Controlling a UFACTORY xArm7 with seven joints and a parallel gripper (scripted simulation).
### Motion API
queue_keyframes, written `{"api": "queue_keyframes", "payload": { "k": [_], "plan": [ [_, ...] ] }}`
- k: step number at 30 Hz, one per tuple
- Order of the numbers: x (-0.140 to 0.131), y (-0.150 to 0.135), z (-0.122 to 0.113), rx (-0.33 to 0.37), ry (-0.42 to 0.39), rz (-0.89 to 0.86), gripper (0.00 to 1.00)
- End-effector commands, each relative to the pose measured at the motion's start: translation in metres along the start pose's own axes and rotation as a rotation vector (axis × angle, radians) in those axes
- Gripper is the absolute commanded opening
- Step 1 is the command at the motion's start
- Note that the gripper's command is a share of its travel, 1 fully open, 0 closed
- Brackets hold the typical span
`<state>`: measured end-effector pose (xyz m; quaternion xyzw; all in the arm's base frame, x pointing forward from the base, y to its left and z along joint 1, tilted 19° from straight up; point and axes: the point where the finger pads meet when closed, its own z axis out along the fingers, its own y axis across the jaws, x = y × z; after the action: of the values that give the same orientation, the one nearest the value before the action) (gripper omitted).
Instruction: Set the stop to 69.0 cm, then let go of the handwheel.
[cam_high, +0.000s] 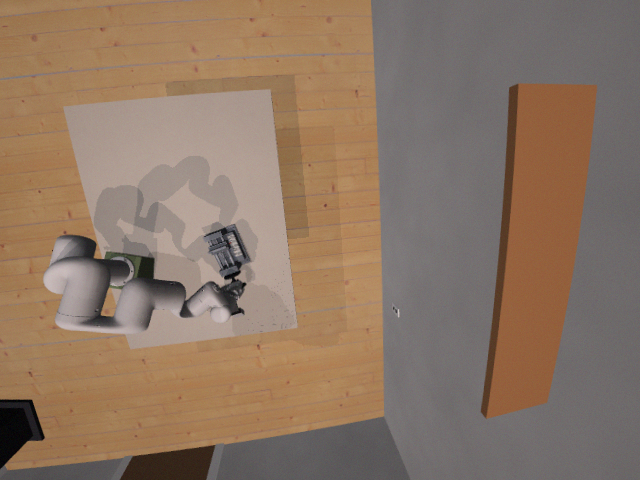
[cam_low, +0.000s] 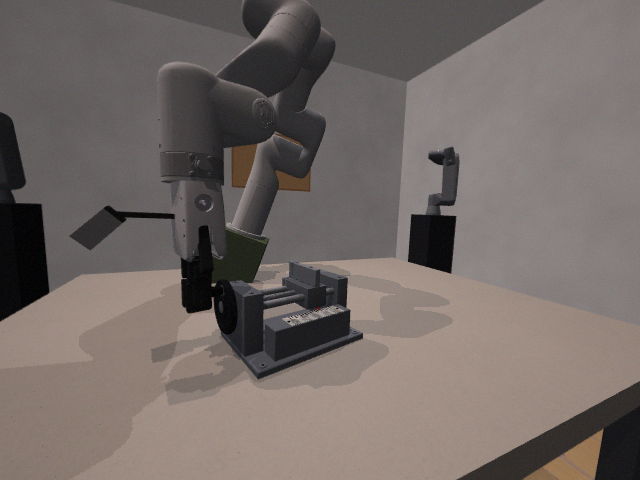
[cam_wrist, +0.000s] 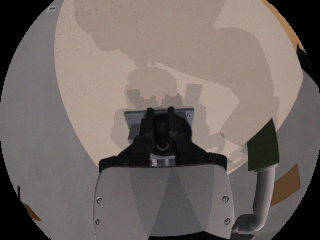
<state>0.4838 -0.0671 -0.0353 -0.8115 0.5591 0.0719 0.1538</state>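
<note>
A dark grey stop fixture (cam_low: 297, 322) stands on the beige table; it also shows in the overhead view (cam_high: 227, 249). It has a base plate, two rods, a grey sliding stop block (cam_low: 306, 283) near the far end, and a ruler strip with a small red marker (cam_low: 316, 309) on the front bar. A black handwheel (cam_low: 224, 307) sits at its near-left end. My gripper (cam_low: 199, 291) hangs straight down just left of the wheel and is shut on the handwheel's crank handle. In the wrist view the dark fingers cover the handle.
The arm's green base block (cam_low: 238, 255) stands behind the fixture. A flat grey plate on a thin rod sticks out to the left. Black pedestals with robot arms sit beyond the table at left and right (cam_low: 432, 242).
</note>
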Motion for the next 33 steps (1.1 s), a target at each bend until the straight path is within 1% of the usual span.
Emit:
{"api": "queue_keyframes", "payload": {
  "k": [1,33],
  "plan": [
    [0.001,-0.004,0.0,0.001,0.002,0.001,0.06],
    [0.001,-0.015,0.007,0.001,0.002,0.001,0.06]
  ]
}}
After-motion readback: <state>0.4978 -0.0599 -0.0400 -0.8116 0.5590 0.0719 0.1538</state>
